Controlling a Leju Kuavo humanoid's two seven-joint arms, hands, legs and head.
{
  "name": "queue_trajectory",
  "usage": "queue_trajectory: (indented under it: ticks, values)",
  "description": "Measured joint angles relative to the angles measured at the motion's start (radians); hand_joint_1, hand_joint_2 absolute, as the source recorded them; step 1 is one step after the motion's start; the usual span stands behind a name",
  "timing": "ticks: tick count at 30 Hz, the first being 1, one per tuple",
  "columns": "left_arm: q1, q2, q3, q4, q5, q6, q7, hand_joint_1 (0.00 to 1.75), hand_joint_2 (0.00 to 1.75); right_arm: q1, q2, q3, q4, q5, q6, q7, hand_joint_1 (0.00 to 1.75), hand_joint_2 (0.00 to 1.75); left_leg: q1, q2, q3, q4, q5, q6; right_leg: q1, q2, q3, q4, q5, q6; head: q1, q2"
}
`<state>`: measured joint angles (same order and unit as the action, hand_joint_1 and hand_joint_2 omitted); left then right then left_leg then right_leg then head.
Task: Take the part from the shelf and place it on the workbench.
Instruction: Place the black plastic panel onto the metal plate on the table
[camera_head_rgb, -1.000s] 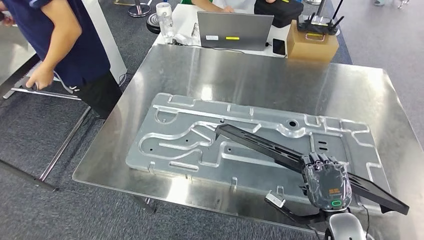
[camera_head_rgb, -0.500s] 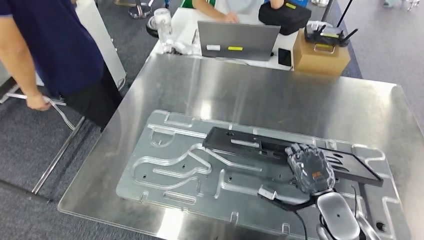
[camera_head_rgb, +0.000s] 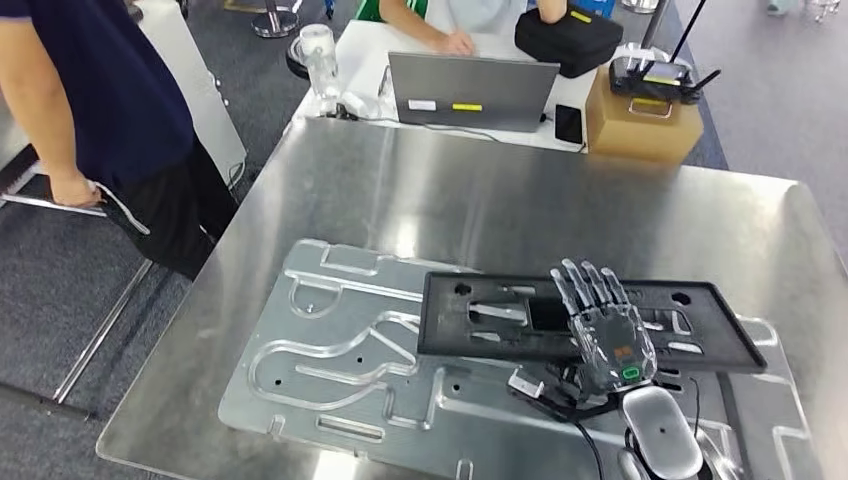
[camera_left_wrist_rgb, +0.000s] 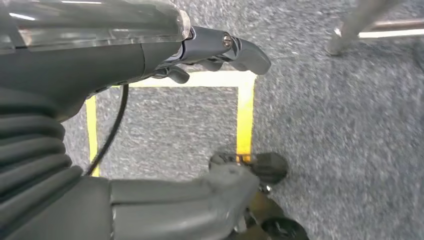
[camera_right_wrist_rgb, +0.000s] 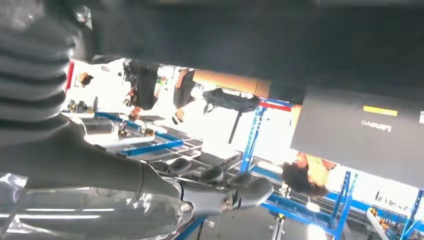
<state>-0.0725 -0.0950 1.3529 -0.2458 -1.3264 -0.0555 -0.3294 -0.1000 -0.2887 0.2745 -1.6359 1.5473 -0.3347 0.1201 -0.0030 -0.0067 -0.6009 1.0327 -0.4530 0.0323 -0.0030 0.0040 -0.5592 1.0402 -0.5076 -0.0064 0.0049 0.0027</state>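
The part is a long flat black frame with slots. It lies level over the grooved metal plate on the steel workbench. My right hand is over its right half, fingers stretched out straight. In the right wrist view the part is a dark slab, and a bright gap separates it from the fingers. My left hand hangs over grey carpet, fingers and thumb apart, holding nothing.
Beyond the bench stands a white table with a laptop, a black bag and a cardboard box. A person in dark clothes stands at the bench's left; another sits behind the laptop. Bare steel lies beyond the plate.
The view has shifted forward. The part has gone from slanted to lying level over the plate. My right hand's fingers, curled around it before, are now stretched straight.
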Motion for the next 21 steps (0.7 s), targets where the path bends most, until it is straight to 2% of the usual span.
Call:
queue_trajectory:
  ticks: [2,4,5,6,7,8,10,11,12,14,16,17,18,20,21]
  values:
    - [-0.001,0.0,0.0,0.001,0.0,0.0,0.0,0.0,1.75,-0.001,0.001,-0.005,0.002,0.0,-0.002,0.0,0.0,0.0,0.007,0.0,0.011,-0.018,0.007,0.007,0.001,0.0,-0.008,0.025,-0.021,0.011,0.0,0.0]
    - [-0.004,0.0,-0.001,0.001,0.0,0.0,0.0,0.0,1.75,-0.002,0.002,-0.008,0.004,0.0,-0.003,0.0,0.0,0.0,0.01,0.001,0.018,-0.027,0.008,0.013,-0.003,0.0,-0.059,0.127,-0.072,0.02,0.001,0.0]
    - [-0.004,0.0,-0.001,0.001,0.0,0.0,0.0,0.0,1.31,-0.001,0.003,-0.009,0.006,0.0,-0.003,0.0,0.0,0.0,0.01,0.001,0.019,-0.027,0.006,0.015,-0.006,-0.001,-0.096,0.193,-0.098,0.024,0.001,0.0]
    - [-0.004,0.0,-0.001,0.001,0.0,0.0,0.0,0.0,0.87,0.0,0.003,-0.01,0.008,0.0,-0.003,0.0,0.0,0.0,0.01,0.001,0.021,-0.027,0.004,0.016,-0.008,-0.001,-0.126,0.243,-0.11,0.027,0.001,0.0]
    - [-0.004,0.0,-0.001,0.001,0.0,0.0,0.0,0.0,0.44,0.002,0.004,-0.01,0.01,0.0,-0.003,0.0,0.0,0.0,0.01,0.001,0.023,-0.026,0.002,0.016,-0.011,-0.001,-0.141,0.261,-0.103,0.03,0.001,0.0]
    - [-0.003,0.0,-0.001,0.001,0.0,0.0,0.0,0.0,0.0,0.002,0.004,-0.01,0.012,0.0,-0.003,0.0,0.0,0.0,0.01,0.0,0.026,-0.025,-0.001,0.015,-0.013,-0.002,-0.137,0.24,-0.076,0.031,0.0,0.0]
    - [-0.003,-0.001,-0.001,0.001,0.0,-0.001,0.0,0.0,0.0,0.002,0.004,-0.011,0.013,0.0,-0.004,-0.002,0.0,0.0,0.01,-0.001,0.035,-0.022,-0.009,0.01,-0.016,-0.003,-0.081,0.114,0.001,0.03,0.001,0.0]
    - [-0.003,-0.001,-0.001,0.001,0.0,-0.002,0.001,0.0,0.0,0.002,0.004,-0.012,0.013,-0.001,-0.004,-0.003,0.0,0.0,0.009,-0.002,0.037,-0.019,-0.013,0.006,-0.015,-0.003,-0.053,0.053,0.025,0.027,0.001,0.0]
    - [-0.004,-0.001,-0.001,0.001,0.0,-0.002,0.002,0.0,0.0,0.002,0.005,-0.012,0.014,-0.001,-0.004,-0.004,0.0,0.0,0.008,-0.003,0.038,-0.017,-0.016,0.002,-0.013,-0.002,-0.035,0.012,0.038,0.023,0.0,0.0]
    - [-0.004,-0.002,-0.001,0.001,0.0,-0.002,0.003,0.0,0.0,0.003,0.006,-0.012,0.014,-0.001,-0.004,-0.006,0.0,0.0,0.006,-0.004,0.037,-0.017,-0.018,-0.008,-0.007,-0.001,-0.03,-0.005,0.036,0.015,0.0,0.0]
    - [-0.004,0.0,-0.001,0.001,0.0,-0.002,0.003,0.0,0.0,0.004,0.007,-0.012,0.014,-0.001,-0.004,-0.006,0.0,0.0,0.007,-0.003,0.037,-0.013,-0.026,-0.019,-0.012,0.0,-0.026,-0.013,0.039,0.003,0.0,0.0]
    - [-0.005,0.0,-0.001,0.001,-0.001,-0.002,0.003,0.0,0.0,0.004,0.007,-0.012,0.014,-0.001,-0.004,-0.006,0.0,0.0,0.007,-0.002,0.03,0.007,-0.041,-0.024,-0.015,-0.001,-0.022,-0.018,0.041,-0.003,0.0,0.0]
    - [-0.005,0.0,-0.001,0.001,-0.001,-0.002,0.003,0.0,0.0,0.004,0.008,-0.012,0.014,-0.001,-0.004,-0.006,0.0,0.0,0.008,-0.001,0.015,0.043,-0.064,-0.028,-0.018,-0.003,-0.018,-0.023,0.043,-0.008,0.0,0.0]
    - [-0.004,0.0,-0.001,0.001,-0.001,-0.002,0.003,0.0,0.0,0.004,0.01,-0.012,0.015,-0.001,-0.004,-0.006,0.0,0.0,0.011,0.0,-0.047,0.176,-0.127,-0.036,-0.016,-0.005,-0.016,-0.023,0.042,-0.014,0.0,0.0]
    - [-0.004,0.0,-0.001,0.001,-0.001,-0.002,0.003,0.0,0.0,0.006,0.011,-0.012,0.015,-0.001,-0.004,-0.007,0.0,0.0,0.012,0.0,-0.078,0.236,-0.148,-0.038,-0.016,-0.006,-0.016,-0.022,0.041,-0.015,0.0,0.0]
